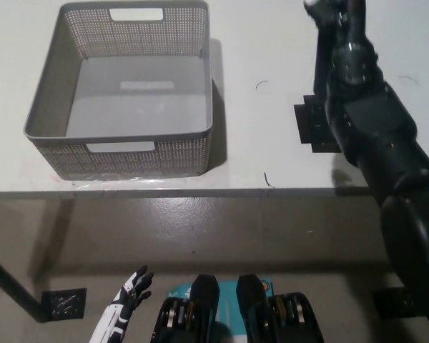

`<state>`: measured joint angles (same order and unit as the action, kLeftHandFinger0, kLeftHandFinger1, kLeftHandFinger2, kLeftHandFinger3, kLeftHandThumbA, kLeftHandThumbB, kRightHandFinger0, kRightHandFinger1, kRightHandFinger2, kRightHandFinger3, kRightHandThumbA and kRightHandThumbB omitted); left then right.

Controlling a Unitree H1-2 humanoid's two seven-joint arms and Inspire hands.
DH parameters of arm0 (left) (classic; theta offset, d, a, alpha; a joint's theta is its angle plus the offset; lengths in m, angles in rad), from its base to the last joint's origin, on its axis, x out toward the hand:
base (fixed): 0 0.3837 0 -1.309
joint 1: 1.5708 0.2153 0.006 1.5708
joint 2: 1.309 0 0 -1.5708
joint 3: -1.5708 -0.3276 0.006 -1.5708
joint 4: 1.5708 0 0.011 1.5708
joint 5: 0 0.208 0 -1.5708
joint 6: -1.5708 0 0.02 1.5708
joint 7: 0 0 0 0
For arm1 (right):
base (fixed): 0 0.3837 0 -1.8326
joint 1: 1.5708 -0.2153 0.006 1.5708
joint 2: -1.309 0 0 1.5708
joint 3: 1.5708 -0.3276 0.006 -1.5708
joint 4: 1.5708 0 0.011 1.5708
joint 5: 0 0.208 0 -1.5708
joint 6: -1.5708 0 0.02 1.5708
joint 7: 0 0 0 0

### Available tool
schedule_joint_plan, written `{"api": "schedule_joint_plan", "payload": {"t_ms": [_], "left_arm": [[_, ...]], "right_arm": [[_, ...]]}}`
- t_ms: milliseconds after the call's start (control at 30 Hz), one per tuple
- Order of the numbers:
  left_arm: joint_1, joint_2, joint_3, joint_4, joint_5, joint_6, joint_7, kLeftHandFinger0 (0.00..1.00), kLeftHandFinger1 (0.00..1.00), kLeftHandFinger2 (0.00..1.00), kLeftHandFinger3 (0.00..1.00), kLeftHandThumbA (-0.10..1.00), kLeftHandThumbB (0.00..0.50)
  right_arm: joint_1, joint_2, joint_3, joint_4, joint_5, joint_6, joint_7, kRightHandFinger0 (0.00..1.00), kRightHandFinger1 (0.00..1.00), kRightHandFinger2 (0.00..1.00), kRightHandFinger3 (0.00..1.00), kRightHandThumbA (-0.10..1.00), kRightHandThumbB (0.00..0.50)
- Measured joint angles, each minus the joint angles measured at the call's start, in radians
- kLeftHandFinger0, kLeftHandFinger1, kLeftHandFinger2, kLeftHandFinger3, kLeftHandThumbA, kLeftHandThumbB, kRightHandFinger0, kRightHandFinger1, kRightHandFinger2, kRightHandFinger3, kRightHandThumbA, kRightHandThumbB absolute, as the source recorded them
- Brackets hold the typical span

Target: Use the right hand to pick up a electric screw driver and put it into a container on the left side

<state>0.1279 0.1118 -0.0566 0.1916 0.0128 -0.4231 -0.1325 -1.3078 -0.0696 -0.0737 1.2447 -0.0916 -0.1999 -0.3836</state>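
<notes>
No electric screwdriver shows anywhere in the head view. The grey perforated basket [119,150] stands empty on the left part of the white table [257,164]. My black right arm reaches far over the table's right side. Its hand [329,10] is at the picture's top edge and partly cut off, so its fingers cannot be made out. My white left hand [131,289] rests low at the lower left, below the table's front edge, fingers apart and holding nothing.
A flat black patch [311,127] lies on the table just left of my right forearm. The table's front edge [200,190] runs across the middle, with grey floor below. A dark table leg and a black foot plate [64,304] sit at the lower left.
</notes>
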Motion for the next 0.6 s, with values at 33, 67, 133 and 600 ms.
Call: {"api": "schedule_joint_plan", "payload": {"t_ms": [33, 67, 133, 600], "left_arm": [[0.002, -0.001, 0.0, 0.0, 0.0, 0.0, 0.0, 1.0, 1.0, 1.0, 1.0, 1.0, 0.248], [0.004, -0.002, 0.0, 0.0, 0.0, 0.0, 0.0, 1.0, 1.0, 1.0, 1.0, 1.0, 0.249], [0.009, -0.003, 0.0, 0.0, 0.0, 0.0, 0.0, 1.0, 1.0, 1.0, 1.0, 1.0, 0.246], [0.034, -0.003, -0.005, 0.0, 0.0, -0.001, 0.0, 1.0, 1.0, 1.0, 1.0, 1.0, 0.201]], "right_arm": [[-0.005, 0.006, 0.001, -0.014, 0.0, -0.001, 0.0, 0.0, 0.17, 0.67, 0.72, -0.1, 0.12], [-0.009, 0.012, 0.002, -0.024, 0.0, -0.002, 0.0, 0.0, 0.18, 0.67, 0.72, -0.1, 0.12], [-0.015, 0.027, 0.003, -0.046, 0.0, -0.003, 0.001, 0.0, 0.19, 0.67, 0.72, -0.1, 0.124], [-0.079, 0.153, 0.003, -0.085, 0.007, 0.007, -0.013, 0.0, 0.22, 0.67, 0.73, -0.1, 0.125]]}}
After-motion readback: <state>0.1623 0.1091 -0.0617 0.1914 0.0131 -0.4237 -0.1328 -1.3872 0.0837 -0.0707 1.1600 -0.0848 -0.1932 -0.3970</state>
